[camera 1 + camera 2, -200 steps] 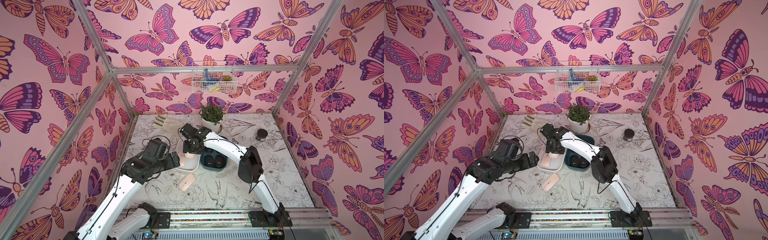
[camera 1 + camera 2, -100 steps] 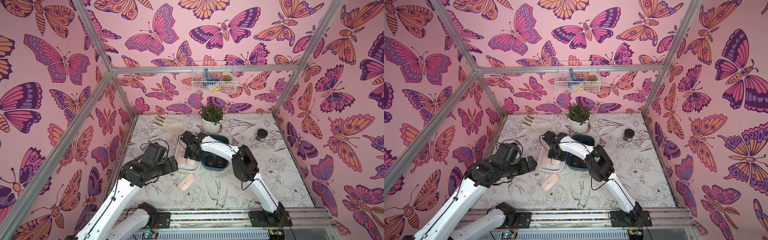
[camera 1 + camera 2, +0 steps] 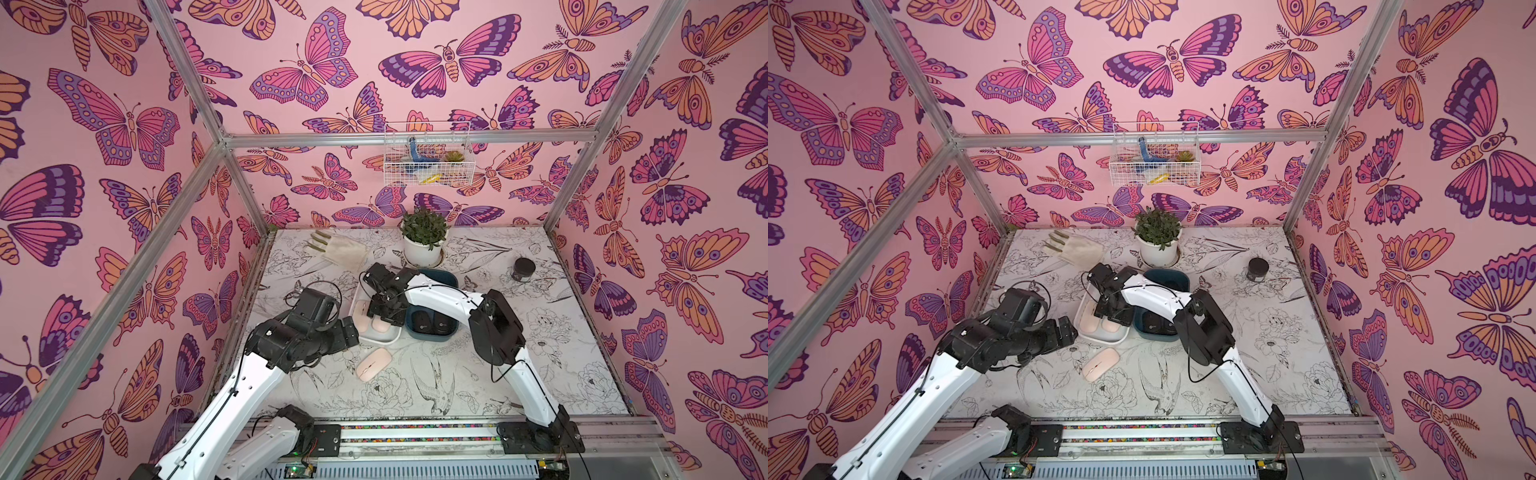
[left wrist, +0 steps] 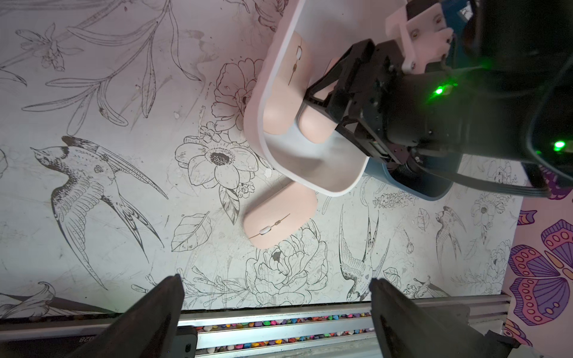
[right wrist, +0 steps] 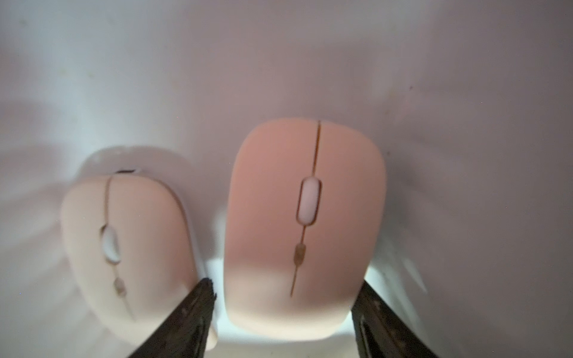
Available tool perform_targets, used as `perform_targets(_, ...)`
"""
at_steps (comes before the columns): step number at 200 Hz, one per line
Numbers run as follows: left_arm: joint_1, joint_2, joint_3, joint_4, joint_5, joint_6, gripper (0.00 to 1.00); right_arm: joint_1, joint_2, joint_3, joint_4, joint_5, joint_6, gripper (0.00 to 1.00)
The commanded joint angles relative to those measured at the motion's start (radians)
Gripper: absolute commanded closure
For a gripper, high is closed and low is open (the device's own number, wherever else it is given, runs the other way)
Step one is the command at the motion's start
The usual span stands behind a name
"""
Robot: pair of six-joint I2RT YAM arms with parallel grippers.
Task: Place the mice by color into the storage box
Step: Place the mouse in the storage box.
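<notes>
Pink, flat, thin slit down the middle: loose mouse [image 3: 373, 364] on the table [image 3: 540, 365], at 6 o'clock from the white tray [image 3: 376, 340], just off its rim. Same mouse in the left wrist view, ahead of the left gripper [image 4: 274, 279].

Two more pink ones inside the white tray, side by side, lengthwise from 12 to 6. On the 3 o'clock side, straddled mouse [image 5: 304, 229], lying in the tray between the fingers [image 5: 198, 316] of the right gripper [image 5: 286, 283]. Jaws parted around it, with a sliver of white tray floor visible between one finger and the mouse. Contact on the other side impossible to tell. On the 9 o'clock side, third mouse [image 5: 130, 248], just beside the straddled one.

Left gripper spread wide, nothing between its fingers, at 9 o'clock from the white tray, near its rim, above the table.

Blue tray [image 3: 432, 337] just beside the white tray, at its 3 o'clock. Two black mice [image 3: 420, 322] showing in its 6 o'clock end, the middle of the tray hidden under the right arm [image 3: 440, 293].

Toward 12 o'clock on the table, plant [image 3: 424, 228] in a white pot. Glove [image 3: 343, 251] at 11 o'clock, jar [image 3: 524, 269] at 2 o'clock. Wire basket [image 3: 428, 174] on the back wall, above the plant.
</notes>
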Motion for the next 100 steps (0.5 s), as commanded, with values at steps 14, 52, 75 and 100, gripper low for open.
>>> perform_targets(14, -0.045, 0.012, -0.029, -0.027, 0.026, -0.072, 0.02, 0.012, -0.092, -0.031, 0.071, -0.03, 0.014, 0.25)
perform_targets(52, -0.048, 0.031, -0.012, -0.027, 0.026, -0.097, 0.02, 0.01, -0.132, -0.018, 0.083, -0.052, -0.008, 0.22)
perform_targets(75, -0.068, 0.041, -0.01, -0.027, 0.047, -0.109, 0.03, 0.004, -0.213, -0.053, 0.097, -0.032, -0.034, 0.22)
perform_targets(100, -0.137, 0.072, -0.031, -0.015, 0.062, -0.152, 0.07, -0.059, -0.364, -0.176, 0.148, -0.04, -0.085, 0.22)
